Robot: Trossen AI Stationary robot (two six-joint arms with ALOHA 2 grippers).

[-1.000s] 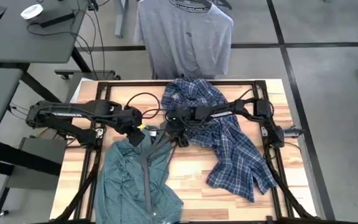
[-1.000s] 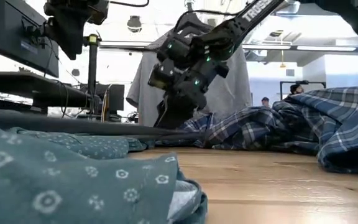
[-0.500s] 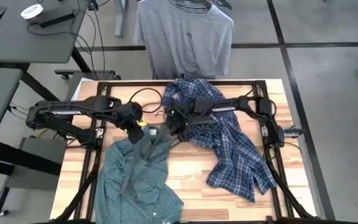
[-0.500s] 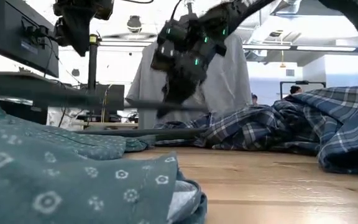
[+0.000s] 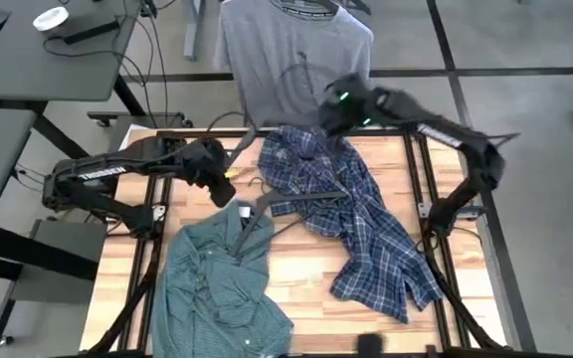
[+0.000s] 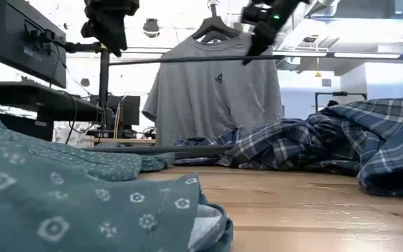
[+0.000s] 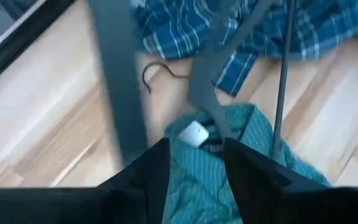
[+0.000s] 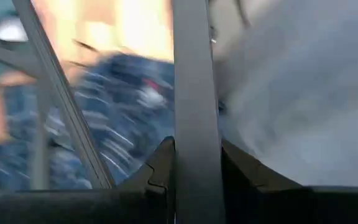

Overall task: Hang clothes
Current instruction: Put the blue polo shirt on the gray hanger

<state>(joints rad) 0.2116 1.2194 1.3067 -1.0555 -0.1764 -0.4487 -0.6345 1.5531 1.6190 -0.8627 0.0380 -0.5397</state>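
Grey floor with dark seam lines all around the wooden table. There's a grey desk off to the side with cables hanging down its legs, and from table height the room looks bright, long ceiling lights overhead

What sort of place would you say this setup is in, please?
Probably an office-like robotics lab: a wooden table with a dark frame, grey desks trailing cables, ceiling strip lights, and a grey tee hanging behind.

Crumpled cloth shirts on matt, pale wooden table
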